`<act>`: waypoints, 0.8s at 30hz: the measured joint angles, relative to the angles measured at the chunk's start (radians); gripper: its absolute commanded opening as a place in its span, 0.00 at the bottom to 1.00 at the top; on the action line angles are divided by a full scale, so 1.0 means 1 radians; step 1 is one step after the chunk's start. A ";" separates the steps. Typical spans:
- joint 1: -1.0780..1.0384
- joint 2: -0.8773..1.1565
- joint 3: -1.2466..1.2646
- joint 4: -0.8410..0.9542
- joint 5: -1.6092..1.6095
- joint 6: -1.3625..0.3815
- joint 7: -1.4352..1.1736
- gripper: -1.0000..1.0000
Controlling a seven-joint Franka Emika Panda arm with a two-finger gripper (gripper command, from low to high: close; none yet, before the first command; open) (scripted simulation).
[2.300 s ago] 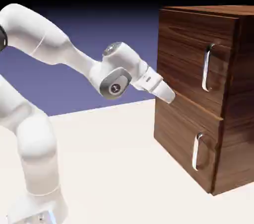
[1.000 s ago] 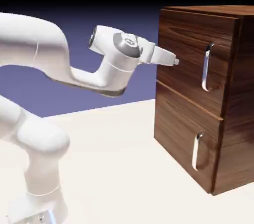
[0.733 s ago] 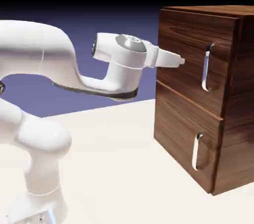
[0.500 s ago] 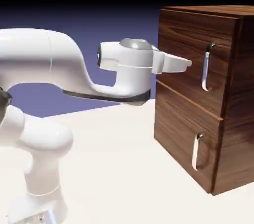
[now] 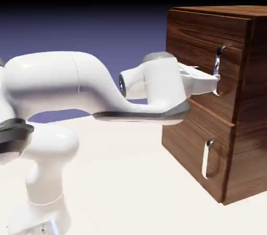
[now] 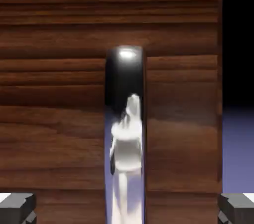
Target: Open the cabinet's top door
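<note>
Two-finger white gripper (image 5: 217, 84) at lower part of upper curved silver handle (image 5: 217, 62); fingertips wide apart, handle between, contact not determinable. Dark-brown wood-grain top door (image 5: 195, 54) closed, upper front of boxy wooden cabinet (image 5: 253, 103), exterior view's right. Lower curved silver handle (image 5: 206, 159) beneath, well apart from gripper.

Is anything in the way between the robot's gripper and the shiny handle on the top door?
Nothing I can see. The gripper is open, and the handle runs between its fingertips, with only the top door behind it.
</note>
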 measured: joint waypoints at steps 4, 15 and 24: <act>0.074 0.026 -0.047 0.054 -0.009 -0.010 0.006 0.00; -0.288 0.049 0.252 -0.208 0.181 -0.165 0.006 0.00; -0.572 -0.058 0.574 -0.447 0.491 -0.325 -0.099 0.00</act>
